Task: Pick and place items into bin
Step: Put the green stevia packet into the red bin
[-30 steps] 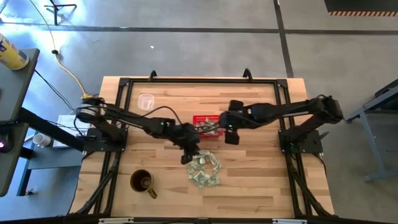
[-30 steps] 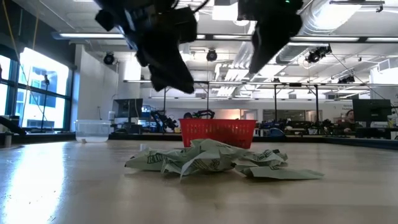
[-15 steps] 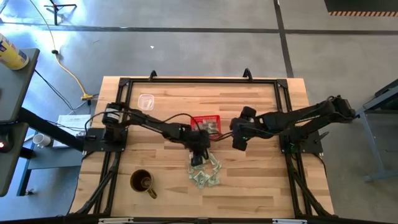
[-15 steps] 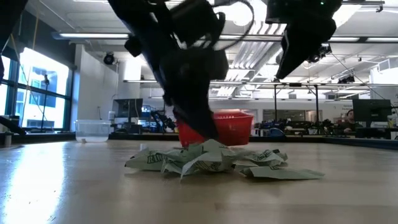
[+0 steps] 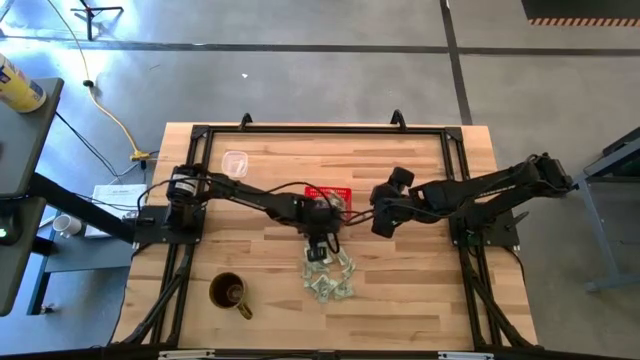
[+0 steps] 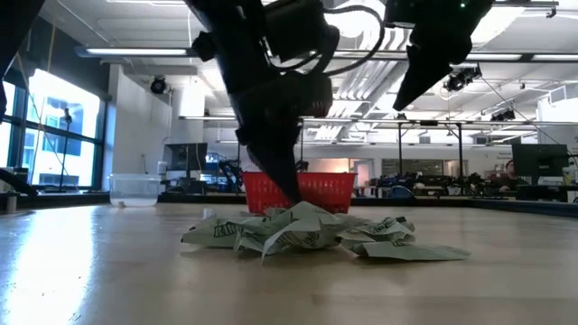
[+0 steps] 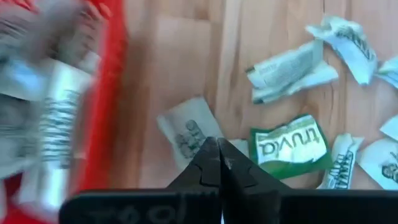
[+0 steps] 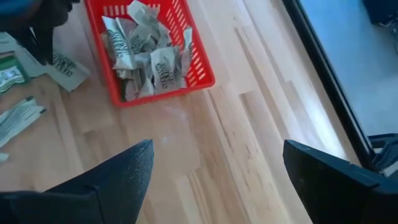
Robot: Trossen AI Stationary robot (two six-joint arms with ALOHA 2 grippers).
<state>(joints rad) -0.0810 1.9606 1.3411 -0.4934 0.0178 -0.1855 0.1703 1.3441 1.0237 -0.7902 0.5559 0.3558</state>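
The pale green-and-white packets (image 5: 328,272) lie in a loose pile on the wood, nearer than the red mesh basket (image 5: 328,198). More packets (image 8: 146,56) lie inside the basket (image 8: 199,74). My left gripper (image 5: 320,245) points down, shut, at the pile's far side next to the basket. In the low view its tips (image 6: 293,194) reach the top of the pile (image 6: 307,233). In the left wrist view the gripper (image 7: 217,152) stands over a pale packet (image 7: 186,130) and a green one (image 7: 289,146). My right gripper (image 5: 382,220) hovers open to the basket's right, above the table (image 6: 411,86). My left gripper's shut fingertips (image 7: 214,146) come from above, pointing down, onto the far edge of the packet pile beside the basket wall (image 7: 115,93). I cannot tell whether they touch a packet or hold one.
A brown mug (image 5: 230,292) stands near the table's near-left corner. A clear plastic cup (image 5: 235,162) stands toward the far left, also seen low (image 6: 135,188). Black frame rails (image 5: 320,130) run round the table. Bare wood (image 8: 249,143) lies to the basket's right.
My left gripper has moved toward the table's right and come down from above the table onto the far side of the pile. My right gripper has drawn back from over the basket toward the table's right. The basket has slid slightly toward the table's left.
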